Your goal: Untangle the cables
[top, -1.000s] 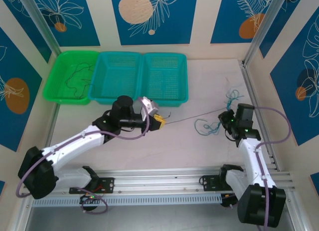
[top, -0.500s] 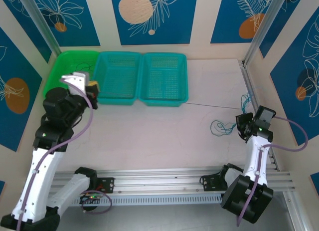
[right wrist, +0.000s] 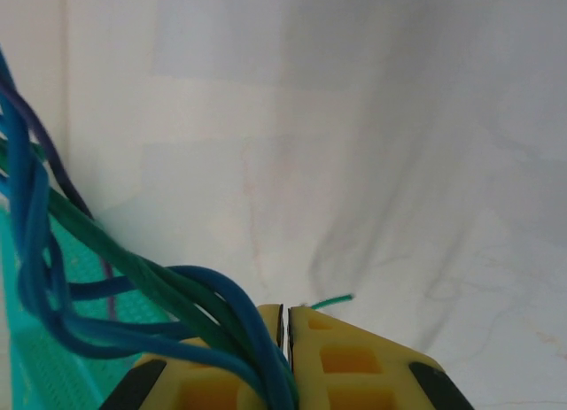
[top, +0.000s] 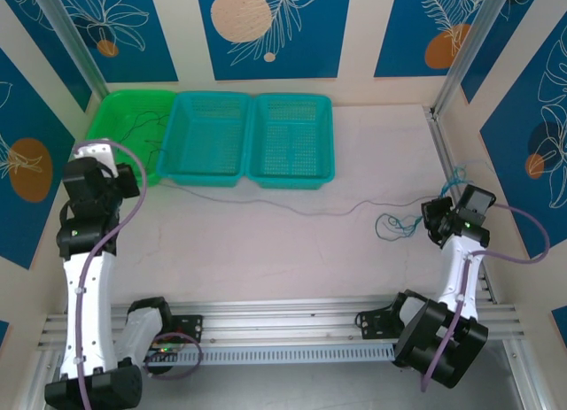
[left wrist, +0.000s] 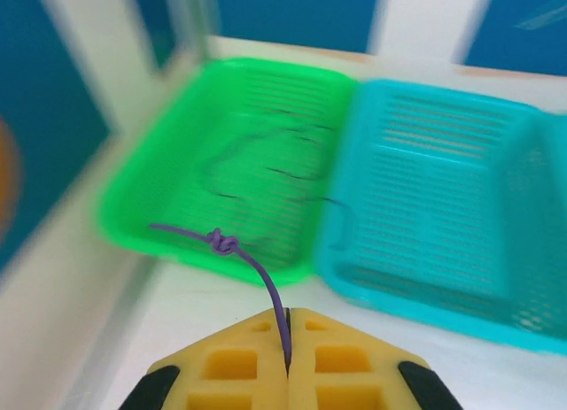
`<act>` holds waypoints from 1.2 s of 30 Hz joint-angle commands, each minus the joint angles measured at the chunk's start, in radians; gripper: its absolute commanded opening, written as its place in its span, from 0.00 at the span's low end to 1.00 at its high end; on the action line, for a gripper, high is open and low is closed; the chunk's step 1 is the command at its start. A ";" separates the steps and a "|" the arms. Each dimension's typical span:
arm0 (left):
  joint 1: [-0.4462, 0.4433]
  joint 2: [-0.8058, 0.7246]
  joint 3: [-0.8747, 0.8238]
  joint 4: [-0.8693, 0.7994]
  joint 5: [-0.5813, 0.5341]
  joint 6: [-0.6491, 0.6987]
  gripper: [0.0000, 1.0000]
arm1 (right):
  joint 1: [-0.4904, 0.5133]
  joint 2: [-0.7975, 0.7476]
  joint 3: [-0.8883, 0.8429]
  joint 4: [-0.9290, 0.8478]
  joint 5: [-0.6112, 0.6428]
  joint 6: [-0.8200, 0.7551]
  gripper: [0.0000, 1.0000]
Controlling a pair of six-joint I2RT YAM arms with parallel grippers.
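Observation:
My left gripper [left wrist: 288,339] is shut on a thin purple cable [left wrist: 266,282] that has a small knot [left wrist: 223,243] just past the yellow fingertips. In the top view the left gripper [top: 135,178] is at the far left, beside the green basket [top: 104,118]. From it the purple cable [top: 292,212] trails slack across the table to a tangle of blue and teal-green cables [top: 394,224]. My right gripper [top: 434,217] is at the table's right edge. Its jaws [right wrist: 285,330] are shut on the blue and green cables [right wrist: 213,308]. A dark cable [top: 142,127] lies in the green basket.
Two teal baskets [top: 208,166] [top: 292,175] stand side by side to the right of the green one along the back wall. A metal post [top: 452,175] edges the table on the right, close to the right gripper. The arms' rail [top: 283,317] runs along the near edge.
The left arm swung from the table's middle to the far left, taking the purple cable with it. That cable, first taut, now lies slack. The right gripper moved right with the tangle.

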 commanded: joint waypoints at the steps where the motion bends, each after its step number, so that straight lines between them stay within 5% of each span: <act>1: -0.018 0.002 -0.120 0.241 0.573 -0.112 0.00 | 0.081 -0.007 0.055 0.074 -0.218 -0.102 0.00; 3: -0.098 -0.007 -0.224 0.422 0.699 -0.184 0.13 | 0.193 -0.007 0.097 0.057 -0.224 -0.138 0.00; 6: -0.277 -0.036 -0.316 0.419 0.591 -0.071 0.30 | 0.357 -0.007 0.167 0.015 -0.163 -0.157 0.00; 10: -0.368 -0.037 -0.299 0.301 0.395 -0.036 0.87 | 0.482 0.008 0.240 0.011 -0.140 -0.152 0.00; 11: -0.379 -0.039 -0.293 0.280 0.324 -0.044 0.94 | 0.499 0.015 0.259 0.004 -0.139 -0.156 0.00; 14: -0.420 -0.036 -0.284 0.322 0.357 -0.068 0.95 | 0.538 0.046 0.344 -0.046 -0.157 -0.187 0.00; 18: -0.644 0.032 -0.307 0.592 0.433 -0.079 0.94 | 0.557 0.081 0.449 -0.085 -0.304 -0.298 0.00; 22: -0.813 0.200 -0.206 0.659 0.434 0.061 0.94 | 0.598 0.093 0.559 -0.177 -0.357 -0.392 0.00; 32: -0.848 0.620 0.117 0.768 0.570 0.211 0.93 | 0.711 0.112 0.743 -0.364 -0.470 -0.535 0.00; 36: -0.898 0.697 0.235 0.684 0.615 0.291 0.94 | 0.747 0.134 0.767 -0.391 -0.453 -0.540 0.00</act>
